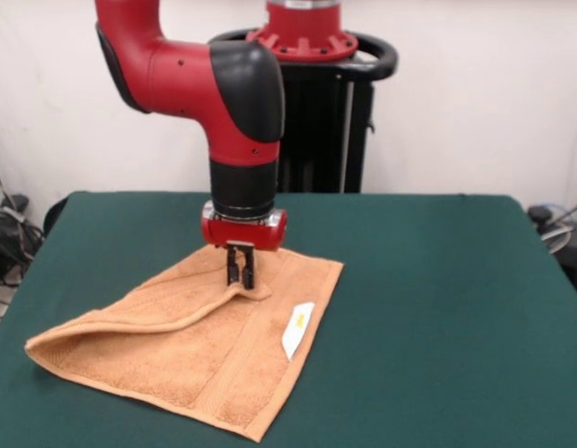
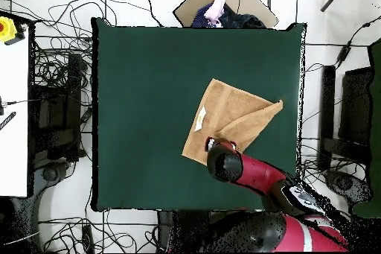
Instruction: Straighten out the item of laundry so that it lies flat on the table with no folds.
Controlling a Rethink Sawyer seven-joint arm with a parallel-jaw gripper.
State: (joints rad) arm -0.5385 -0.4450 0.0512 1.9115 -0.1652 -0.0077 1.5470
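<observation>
The orange-tan towel (image 1: 200,359) lies on the dark green table (image 1: 438,280), left of the middle. One corner is folded over onto the towel, leaving a raised diagonal ridge. The white tag (image 1: 298,329) sits on the towel's right edge. My gripper (image 1: 240,277) points straight down, its fingers close together on the tip of the folded-over corner, which is pulled up slightly between them. In the overhead view the towel (image 2: 227,109) shows its folded flap on the right side and its tag (image 2: 200,119). There the arm's wrist (image 2: 223,163) hides the gripper.
The black pedestal (image 1: 316,103) stands at the table's far edge. Cables (image 1: 4,233) lie off the left side. In the overhead view a cardboard box (image 2: 245,1) and some cloths are beyond the top edge. A white bench (image 2: 15,102) stands at the left.
</observation>
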